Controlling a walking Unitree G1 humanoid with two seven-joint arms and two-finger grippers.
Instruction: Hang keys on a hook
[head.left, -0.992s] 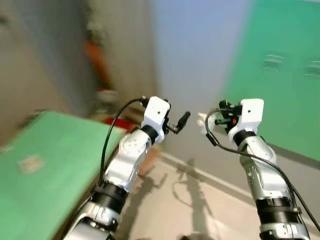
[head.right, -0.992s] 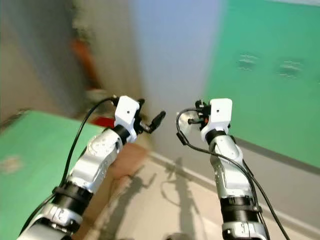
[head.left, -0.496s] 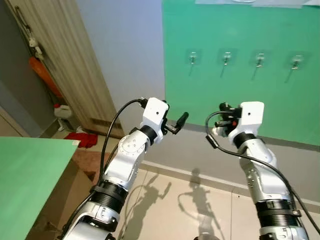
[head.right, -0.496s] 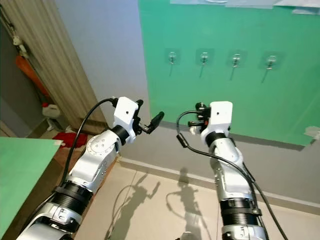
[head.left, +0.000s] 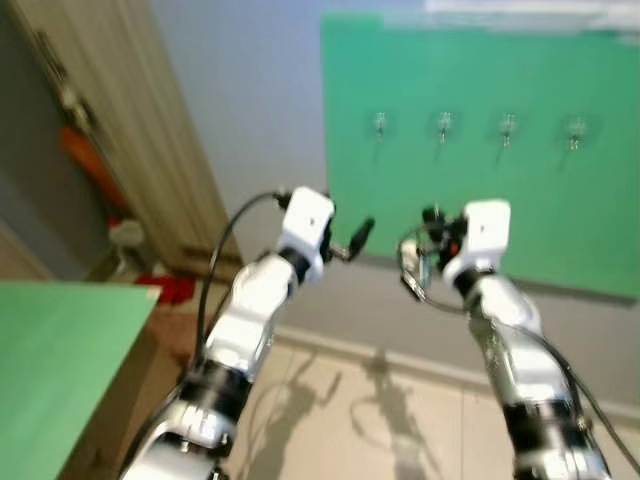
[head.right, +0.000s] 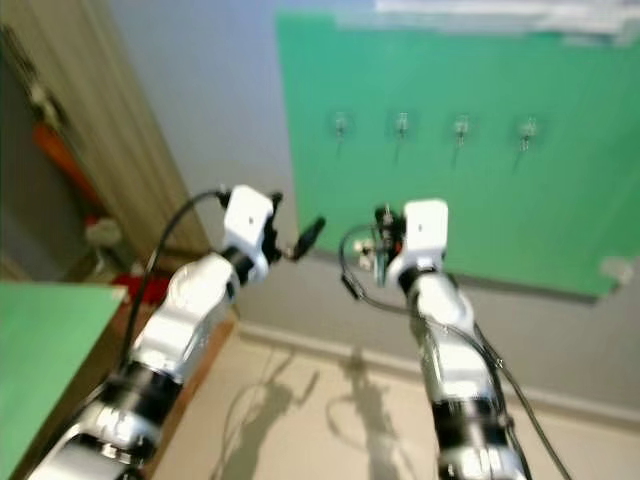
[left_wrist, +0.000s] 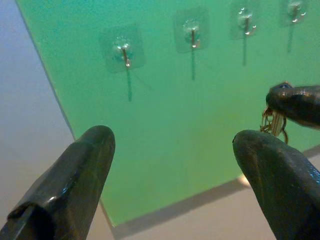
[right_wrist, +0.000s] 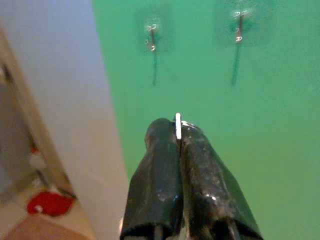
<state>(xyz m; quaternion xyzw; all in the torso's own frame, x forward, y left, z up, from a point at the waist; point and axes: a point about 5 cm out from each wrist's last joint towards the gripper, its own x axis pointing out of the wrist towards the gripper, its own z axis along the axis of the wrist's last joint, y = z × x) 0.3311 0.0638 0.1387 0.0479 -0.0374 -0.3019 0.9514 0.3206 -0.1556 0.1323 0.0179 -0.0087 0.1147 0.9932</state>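
A green board (head.left: 480, 170) on the wall ahead carries a row of several small clear hooks (head.left: 444, 123), each bare. My right gripper (head.left: 428, 248) is raised in front of the board's lower part, below the hooks. It is shut on a bunch of keys, whose silver ring (right_wrist: 177, 124) pokes out between the fingertips. In the left wrist view the brass keys (left_wrist: 273, 123) dangle under the right fingers (left_wrist: 295, 102). My left gripper (head.left: 360, 236) is held up beside it, open and holding nothing. Both stand apart from the board.
A wooden door panel (head.left: 120, 130) stands to the left of the grey wall. A green table top (head.left: 60, 370) lies at the lower left. An orange thing (head.left: 85, 160) is up by the door and a red thing (head.left: 175, 288) sits by the floor there. Pale tiles (head.left: 380, 420) lie below.
The view swung from the table to the hook board and has drawn slightly back, now blurred. Both arms keep their raised pose; the right gripper stays shut on the keys.
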